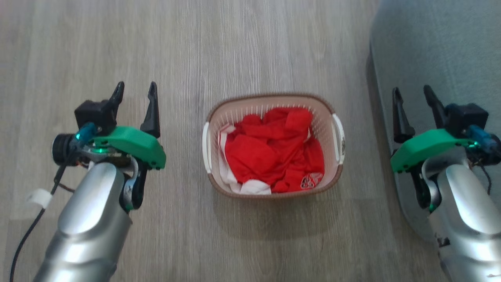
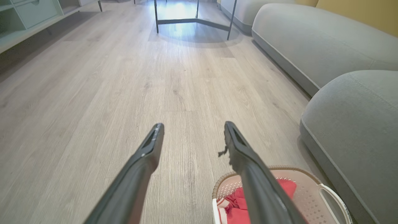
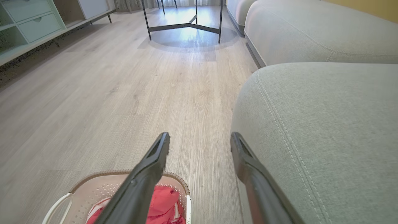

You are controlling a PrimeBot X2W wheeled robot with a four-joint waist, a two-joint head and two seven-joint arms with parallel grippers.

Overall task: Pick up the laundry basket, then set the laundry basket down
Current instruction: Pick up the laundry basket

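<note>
Laundry basket (image 1: 274, 95) set on floor (image 1: 235, 47) between pincers, red clothes (image 1: 274, 152) inside, nothing gripped. Left pincer (image 1: 136, 88) and right pincer (image 1: 411, 92) spread wide, empty, well apart from basket. Advised: pincers lowered to left handle (image 1: 206, 147) and right handle (image 1: 339, 137), closed together, lift kept level. Grey sofa (image 1: 438, 51) near right pincer to be avoided.

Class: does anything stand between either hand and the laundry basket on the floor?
Nothing visible does. Bare floor lies between the left hand and the laundry basket, and between it and the right hand; the grey sofa is on that hand's outer side.
</note>
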